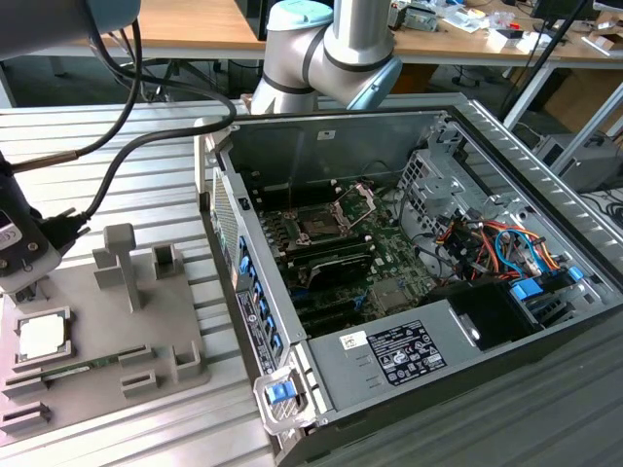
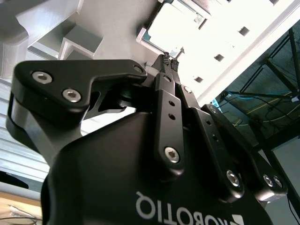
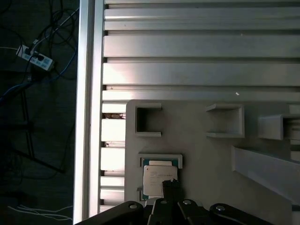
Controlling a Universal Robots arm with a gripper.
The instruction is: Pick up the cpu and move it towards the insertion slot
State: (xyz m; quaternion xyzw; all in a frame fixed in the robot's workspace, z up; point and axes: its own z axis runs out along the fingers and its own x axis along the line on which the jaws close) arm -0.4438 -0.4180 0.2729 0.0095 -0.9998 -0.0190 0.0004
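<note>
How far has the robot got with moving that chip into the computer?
Barely begun. Done: nothing yet; the cpu lies in its pocket on the grey tray. In hand: the gripper hangs right over the cpu, jaws closed together, not holding it. Left: the lift and the whole trip to the insertion slot in the open computer case at the exterior view's right.

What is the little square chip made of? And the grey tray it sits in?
The chip looks like metal on top: silvery, smooth and a bit shiny, with a greenish edge around it. The tray looks like plastic: plain matt grey with blocky moulded walls, though I can't be sure.
</note>
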